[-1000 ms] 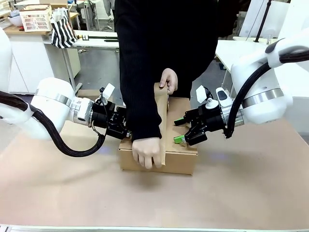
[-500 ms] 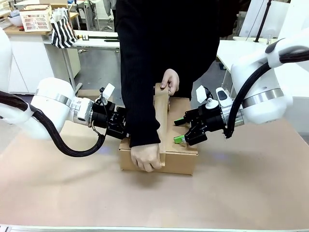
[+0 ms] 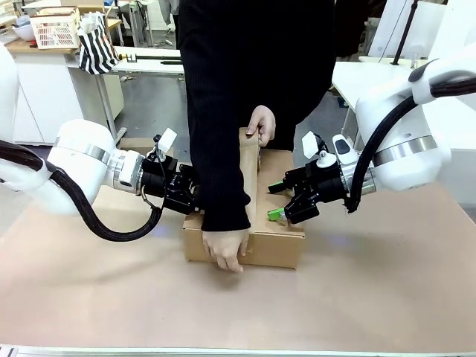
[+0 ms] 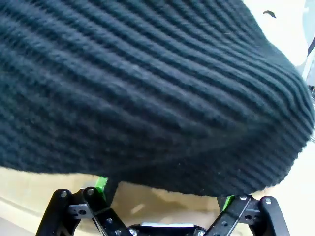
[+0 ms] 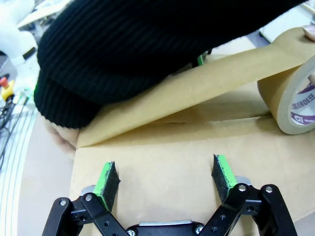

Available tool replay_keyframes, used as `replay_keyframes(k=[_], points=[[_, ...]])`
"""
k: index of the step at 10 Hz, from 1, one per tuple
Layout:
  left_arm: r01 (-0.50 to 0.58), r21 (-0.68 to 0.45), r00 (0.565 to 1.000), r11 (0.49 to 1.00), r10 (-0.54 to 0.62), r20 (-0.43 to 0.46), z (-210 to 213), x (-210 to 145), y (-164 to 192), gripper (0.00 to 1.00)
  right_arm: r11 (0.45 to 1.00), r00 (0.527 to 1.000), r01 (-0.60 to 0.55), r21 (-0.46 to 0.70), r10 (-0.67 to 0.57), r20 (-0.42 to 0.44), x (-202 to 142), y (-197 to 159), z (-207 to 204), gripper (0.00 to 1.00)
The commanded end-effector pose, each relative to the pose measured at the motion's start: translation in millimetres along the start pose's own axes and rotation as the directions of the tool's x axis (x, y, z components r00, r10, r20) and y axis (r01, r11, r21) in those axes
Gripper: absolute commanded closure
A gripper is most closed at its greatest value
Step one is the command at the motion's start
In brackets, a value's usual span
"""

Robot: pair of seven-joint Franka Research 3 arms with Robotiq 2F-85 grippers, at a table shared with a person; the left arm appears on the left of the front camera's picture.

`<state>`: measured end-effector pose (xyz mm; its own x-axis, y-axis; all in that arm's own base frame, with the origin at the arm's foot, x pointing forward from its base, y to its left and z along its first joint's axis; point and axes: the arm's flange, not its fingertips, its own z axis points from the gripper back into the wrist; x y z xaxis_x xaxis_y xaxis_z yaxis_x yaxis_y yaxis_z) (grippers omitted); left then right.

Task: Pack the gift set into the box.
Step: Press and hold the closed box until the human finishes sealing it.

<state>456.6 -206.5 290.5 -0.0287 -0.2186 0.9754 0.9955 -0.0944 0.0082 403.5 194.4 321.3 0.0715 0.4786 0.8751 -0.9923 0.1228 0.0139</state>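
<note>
Cardboard box [image 3: 271, 223] sits closed in the middle of the bench [image 3: 387, 297], between the two arms. A strip of brown tape [image 5: 197, 93] runs from a tape roll [image 5: 290, 98] down along the box's top seam to its near edge. The roll's white inner core carries dark printed lettering, too cut off and curved to read for certain. A person in a black ribbed sleeve [image 3: 219, 149] leans over the box: one hand [image 3: 227, 249] presses the tape's end over the near edge, the other hand [image 3: 262, 125] holds the roll at the far side. The right gripper [image 3: 277, 201] hovers over the box's right part, jaws spread wide and empty, green pads [image 5: 109, 179] just above the cardboard. The left gripper [image 4: 165, 194] sits at the box's left edge behind the sleeve; its jaws look spread, with nothing seen between them.
</note>
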Motion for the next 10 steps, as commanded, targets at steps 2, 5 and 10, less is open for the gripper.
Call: replay_keyframes(k=[2, 5, 10], points=[[0.007, 0.003, 1.000, 1.000, -0.007, -0.003, 0.6, 0.2, -0.1, 0.00, 1.000, 1.000, -0.013, -0.020, 0.013, 0.005, -2.0, -0.2, -0.4, 0.00], [0.007, 0.003, 1.000, 1.000, -0.007, -0.003, 0.6, 0.2, -0.1, 0.00, 1.000, 1.000, -0.013, -0.020, 0.013, 0.005, -2.0, -0.2, -0.4, 0.00], [0.007, 0.003, 1.000, 1.000, -0.007, -0.003, 0.6, 0.2, -0.1, 0.00, 1.000, 1.000, -0.013, -0.020, 0.013, 0.005, -2.0, -0.2, -0.4, 0.00]])
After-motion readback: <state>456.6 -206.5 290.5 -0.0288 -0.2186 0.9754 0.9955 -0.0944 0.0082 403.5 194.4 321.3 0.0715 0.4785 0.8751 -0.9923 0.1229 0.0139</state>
